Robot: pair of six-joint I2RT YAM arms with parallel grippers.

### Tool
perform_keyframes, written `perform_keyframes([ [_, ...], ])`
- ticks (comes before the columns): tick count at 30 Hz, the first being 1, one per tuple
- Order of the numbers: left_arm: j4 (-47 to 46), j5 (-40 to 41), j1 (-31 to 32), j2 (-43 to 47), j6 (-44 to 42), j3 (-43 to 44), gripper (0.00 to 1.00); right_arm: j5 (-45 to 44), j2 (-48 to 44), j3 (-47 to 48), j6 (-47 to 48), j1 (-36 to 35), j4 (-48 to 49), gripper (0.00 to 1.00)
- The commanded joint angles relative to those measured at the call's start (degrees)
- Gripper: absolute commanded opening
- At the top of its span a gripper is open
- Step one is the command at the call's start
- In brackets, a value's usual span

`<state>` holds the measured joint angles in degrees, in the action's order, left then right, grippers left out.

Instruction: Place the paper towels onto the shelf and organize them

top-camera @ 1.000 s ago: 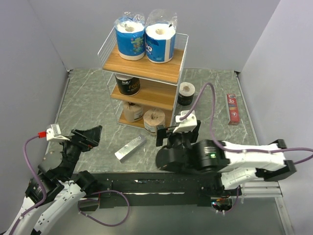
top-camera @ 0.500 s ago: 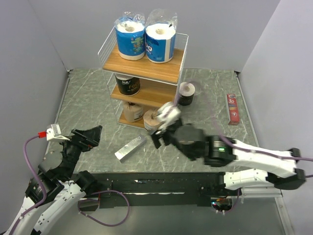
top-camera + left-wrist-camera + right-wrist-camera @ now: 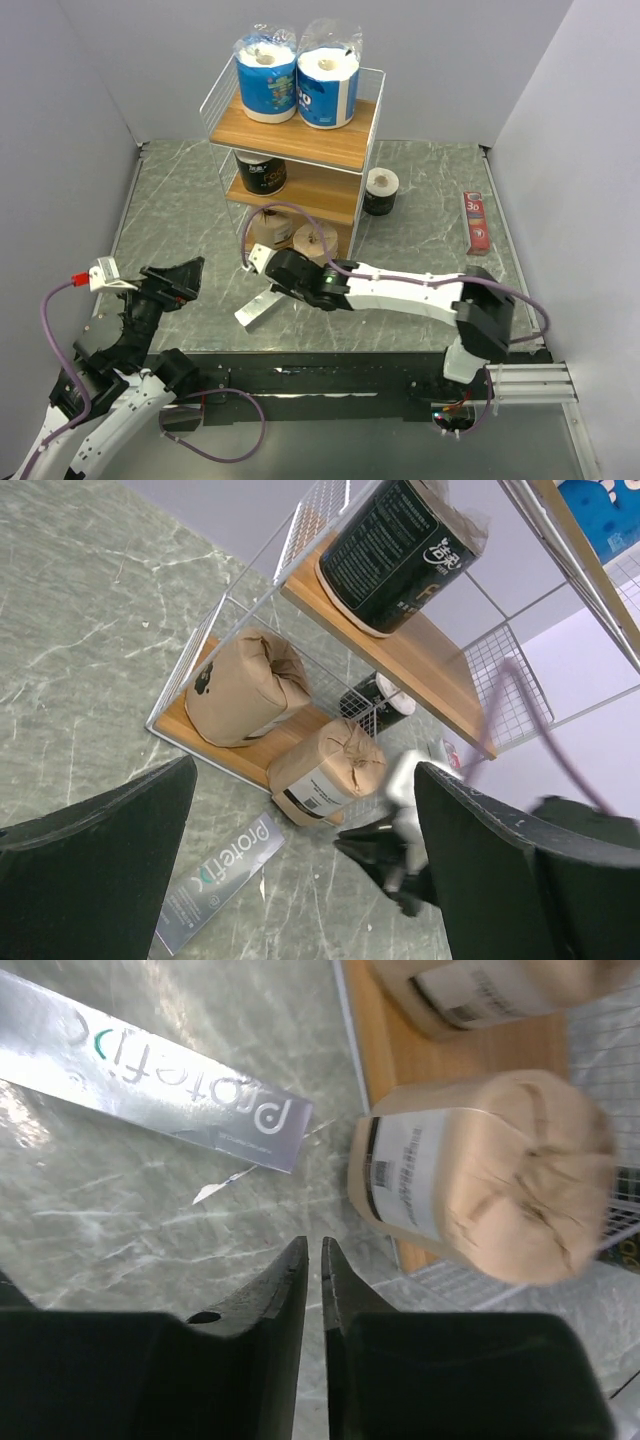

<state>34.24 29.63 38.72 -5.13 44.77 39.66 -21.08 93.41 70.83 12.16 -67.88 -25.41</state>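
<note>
Right gripper (image 3: 314,1245) swung down at shelf (image 3: 335,142) bottom-tier front; jaws just clenched, empty, beside brown roll (image 3: 315,240). Probably nudging. Left gripper (image 3: 182,277) open. Black roll (image 3: 380,190) unshelved, on desk right of shelf

shelf (image 3: 335,146): light wood boards, smooth and matt, in white coated wire | blue rolls (image 3: 268,85), shelf's top board: glossy, crinkled clear plastic film | black roll (image 3: 400,550), middle board: shiny printed wrap | brown rolls (image 3: 243,688), bottom board: matt, creased paper | silver bar (image 3: 150,1075), just before the shelf: bright reflective foil | table (image 3: 180,215) under the shelf: grey marbled, faint sheen
</note>
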Motion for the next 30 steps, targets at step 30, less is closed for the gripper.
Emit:
perform_keyframes([
  [30, -0.14, 1.40, 0.13, 1.26, 1.02, 0.60, 0.96, -10.21, 13.82, 2.83, 19.30, 10.92, 15.92, 0.14],
])
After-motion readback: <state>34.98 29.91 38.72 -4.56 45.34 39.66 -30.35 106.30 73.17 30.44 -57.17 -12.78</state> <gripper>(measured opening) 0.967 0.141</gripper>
